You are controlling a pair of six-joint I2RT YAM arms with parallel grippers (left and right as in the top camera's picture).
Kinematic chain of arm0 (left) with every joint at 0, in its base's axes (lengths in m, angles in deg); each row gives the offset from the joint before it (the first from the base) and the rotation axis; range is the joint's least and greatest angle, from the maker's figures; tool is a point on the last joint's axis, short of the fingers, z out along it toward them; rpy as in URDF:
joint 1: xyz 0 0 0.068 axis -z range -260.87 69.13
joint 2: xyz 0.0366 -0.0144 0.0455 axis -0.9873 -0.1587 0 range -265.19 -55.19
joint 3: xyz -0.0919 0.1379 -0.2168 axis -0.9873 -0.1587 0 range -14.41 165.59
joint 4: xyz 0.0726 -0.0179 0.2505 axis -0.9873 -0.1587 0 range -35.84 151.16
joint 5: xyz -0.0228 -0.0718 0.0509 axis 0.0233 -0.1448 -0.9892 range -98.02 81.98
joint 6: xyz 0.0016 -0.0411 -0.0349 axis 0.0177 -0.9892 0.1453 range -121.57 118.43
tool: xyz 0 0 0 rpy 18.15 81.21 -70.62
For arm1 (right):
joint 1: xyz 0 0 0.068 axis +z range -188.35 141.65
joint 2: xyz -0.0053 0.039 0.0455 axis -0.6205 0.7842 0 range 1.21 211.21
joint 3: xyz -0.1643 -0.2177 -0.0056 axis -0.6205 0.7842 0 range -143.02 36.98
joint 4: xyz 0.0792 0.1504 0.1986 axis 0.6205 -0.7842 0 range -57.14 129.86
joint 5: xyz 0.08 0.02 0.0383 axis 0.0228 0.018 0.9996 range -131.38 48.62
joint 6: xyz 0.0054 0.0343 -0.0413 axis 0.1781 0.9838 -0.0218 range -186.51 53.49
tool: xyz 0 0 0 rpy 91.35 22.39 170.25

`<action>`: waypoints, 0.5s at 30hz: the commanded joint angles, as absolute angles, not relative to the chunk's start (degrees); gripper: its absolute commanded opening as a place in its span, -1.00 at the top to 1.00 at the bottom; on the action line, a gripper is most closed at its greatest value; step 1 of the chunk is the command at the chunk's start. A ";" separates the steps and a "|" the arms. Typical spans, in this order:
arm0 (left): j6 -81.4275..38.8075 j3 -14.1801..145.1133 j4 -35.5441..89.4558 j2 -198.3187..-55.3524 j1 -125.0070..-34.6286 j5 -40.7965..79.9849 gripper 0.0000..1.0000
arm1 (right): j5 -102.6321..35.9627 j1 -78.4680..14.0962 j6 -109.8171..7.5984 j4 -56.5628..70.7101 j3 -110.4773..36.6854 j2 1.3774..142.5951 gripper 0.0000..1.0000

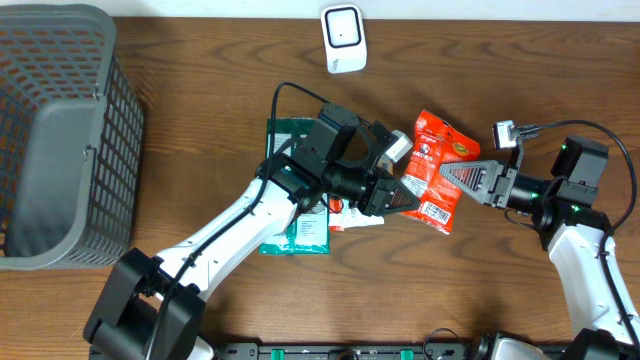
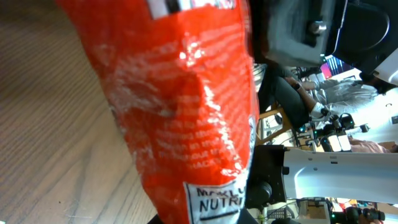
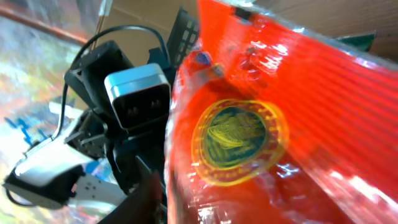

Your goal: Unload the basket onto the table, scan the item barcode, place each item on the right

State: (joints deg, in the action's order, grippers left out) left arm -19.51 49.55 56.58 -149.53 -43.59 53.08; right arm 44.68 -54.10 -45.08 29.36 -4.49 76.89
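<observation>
Above the wooden table (image 1: 200, 90), the red snack bag (image 1: 437, 160), clamped by the left gripper (image 1: 408, 197) (whether the right gripper (image 1: 462, 178) grips cannot be told), should be turned with its white label panel (image 1: 436, 211) toward the white scanner (image 1: 342, 38).

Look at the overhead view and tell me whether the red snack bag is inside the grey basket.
No, the red bag is out over the wooden table, well to the right of the basket.
</observation>
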 commanded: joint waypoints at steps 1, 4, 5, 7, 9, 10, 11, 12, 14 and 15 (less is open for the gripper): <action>-18.72 49.34 56.89 -149.16 -43.98 52.31 0.85 | 46.59 -53.22 -46.02 29.20 -3.99 76.22 0.57; -18.72 49.34 56.89 -149.16 -43.98 52.31 0.85 | 46.54 -52.46 -47.31 29.14 -3.99 76.22 0.73; -18.72 49.34 56.89 -149.16 -43.98 52.31 0.84 | 46.50 -52.09 -48.60 29.14 -3.99 76.22 0.76; -18.72 49.34 56.89 -149.16 -43.98 52.31 0.74 | 45.40 -51.69 -49.45 29.18 -3.99 76.22 0.79; -18.72 49.34 56.89 -149.16 -44.01 52.29 0.37 | 43.46 -51.69 -49.43 29.79 -3.99 76.22 0.93; -18.72 49.34 56.89 -149.16 -44.25 52.31 0.21 | 42.37 -51.69 -49.43 30.67 -3.99 76.22 0.98; -18.72 49.34 56.87 -149.16 -44.68 52.31 0.09 | 42.06 -51.69 -49.40 32.02 -3.99 76.22 0.97; -18.74 49.34 56.82 -149.16 -45.23 52.34 0.04 | 42.06 -51.69 -49.36 33.31 -3.99 76.22 0.98; -18.74 49.34 56.41 -149.16 -46.37 52.34 -0.06 | 42.02 -51.69 -48.01 35.78 -3.99 76.22 0.98; -18.74 49.34 55.82 -149.16 -47.39 52.31 -0.11 | 42.02 -51.69 -45.84 38.71 -4.01 76.22 0.98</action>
State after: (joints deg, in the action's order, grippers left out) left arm -19.53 49.53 56.50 -149.53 -45.14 52.82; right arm 41.27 -52.09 -47.83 34.95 -4.14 76.89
